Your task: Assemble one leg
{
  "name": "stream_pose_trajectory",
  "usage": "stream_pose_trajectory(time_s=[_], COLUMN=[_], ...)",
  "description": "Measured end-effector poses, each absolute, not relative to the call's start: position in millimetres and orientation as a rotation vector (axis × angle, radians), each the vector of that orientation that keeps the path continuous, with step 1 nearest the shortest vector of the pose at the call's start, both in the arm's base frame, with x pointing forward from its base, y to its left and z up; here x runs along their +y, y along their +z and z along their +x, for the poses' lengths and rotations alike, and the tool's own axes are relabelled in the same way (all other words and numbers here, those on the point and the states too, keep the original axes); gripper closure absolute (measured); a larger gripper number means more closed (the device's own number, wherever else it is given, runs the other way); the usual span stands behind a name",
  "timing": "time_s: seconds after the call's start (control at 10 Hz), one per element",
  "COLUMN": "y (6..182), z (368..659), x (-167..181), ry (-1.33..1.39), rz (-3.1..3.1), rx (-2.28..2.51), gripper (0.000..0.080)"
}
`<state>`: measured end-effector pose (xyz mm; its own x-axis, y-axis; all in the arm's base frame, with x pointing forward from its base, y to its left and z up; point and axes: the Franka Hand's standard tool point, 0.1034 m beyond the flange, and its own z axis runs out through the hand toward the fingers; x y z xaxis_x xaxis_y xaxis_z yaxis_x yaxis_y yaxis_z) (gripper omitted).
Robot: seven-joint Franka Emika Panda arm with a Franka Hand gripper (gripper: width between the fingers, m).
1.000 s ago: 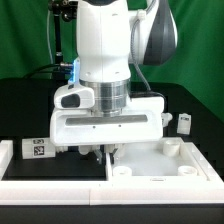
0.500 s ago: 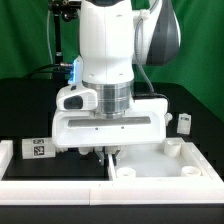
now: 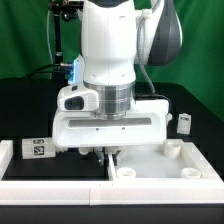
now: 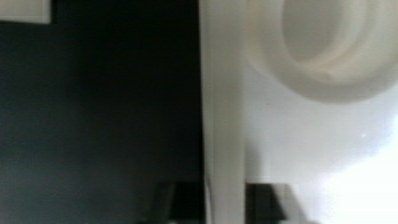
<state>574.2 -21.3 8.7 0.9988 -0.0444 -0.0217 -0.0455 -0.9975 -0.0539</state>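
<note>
- Exterior view: the leg [image 3: 185,122] lies on the black table [image 3: 25,110] at the exterior view's right, just beyond the far right corner of the square panel [image 3: 150,160]. Its long axis lies flat, pointing away from the camera, with a tag sticker on its top face. It is too small for me to tell which end is which
- The leg has bare black table around it and lies well apart from my gripper [image 3: 107,153]
- The panel lies flat at the front right, with round corner sockets showing. Its left edge runs straight toward the camera, with open black table on that side
- A white tagged piece [image 3: 38,150] lies tilted at the exterior view's left, near a white border strip [image 3: 50,187] along the front
- My gripper is low at the panel's left edge, with the wide white hand above it
- In the wrist view my dark fingers [image 4: 178,203] sit on either side of that edge, one over the table and one over the panel, with a narrow gap between them. The view is blurred, so I cannot tell whether the pads press the edge or merely straddle it
</note>
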Motion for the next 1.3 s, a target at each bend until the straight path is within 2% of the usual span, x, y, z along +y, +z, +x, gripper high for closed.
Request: stream_pose_trajectory(time_s=[0.2,0.3,0.4,0.5,0.7,0.9,1.3], y=[8.7,10.6,23.3,40.5,64.1,90.1,88.5], z=[574.3,574.4,570.8,565.5,560.1,564.5,566.1], x=[-21.3,-21.5,-21.7,-19.0,-9.2,18.3,28.7], ry=[0.031,0.032,0.055,0.092,0.121,0.115,0.087], rz=[-3.086,-3.083,-3.063,-3.028,-3.001,-2.990,-2.995], rx=[0.069,0.076,0.122,0.179,0.218,0.239,0.229], gripper=[0.0377,0.0377,0.0245,0.0171,0.0154,0.0150,0.0150])
